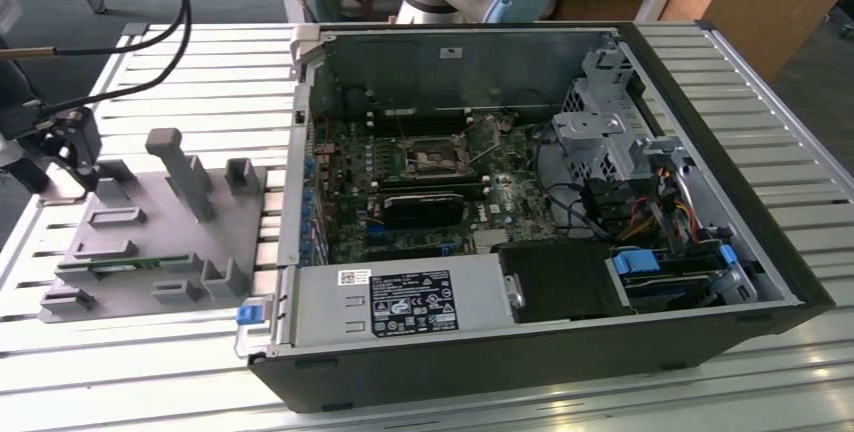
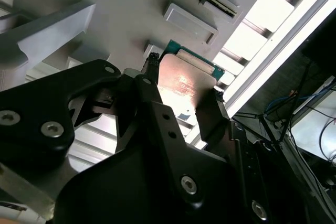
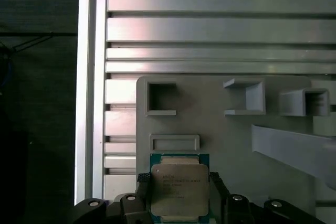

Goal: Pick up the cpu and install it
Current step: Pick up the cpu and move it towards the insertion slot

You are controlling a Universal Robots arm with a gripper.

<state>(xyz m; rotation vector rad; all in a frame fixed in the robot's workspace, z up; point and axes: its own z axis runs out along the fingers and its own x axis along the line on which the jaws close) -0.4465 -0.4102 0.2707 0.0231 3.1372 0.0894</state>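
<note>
The cpu [image 3: 179, 184] is a flat square chip with a silver-grey top and a teal-green rim. It sits between my gripper's two black fingers [image 3: 143, 191], which press on its opposite sides. In the second wrist view the cpu [image 2: 181, 74] shows its shiny top, gripped at the fingertips of the gripper [image 2: 184, 85]. In the exterior view my gripper [image 1: 67, 157] hangs over the far left corner of the grey fixture plate [image 1: 160, 232]. The chip is clear of the plate. The motherboard's socket [image 1: 434, 160] lies open inside the computer case [image 1: 534, 252].
The fixture plate carries upright grey posts [image 1: 180, 172], several empty pockets [image 3: 161, 98] and a green memory stick [image 1: 120, 264]. All stands on a slatted metal table [image 1: 187, 82]. Case walls, a drive cage [image 1: 601, 132] and cables [image 1: 654, 222] surround the motherboard. Black cables hang at the exterior view's left.
</note>
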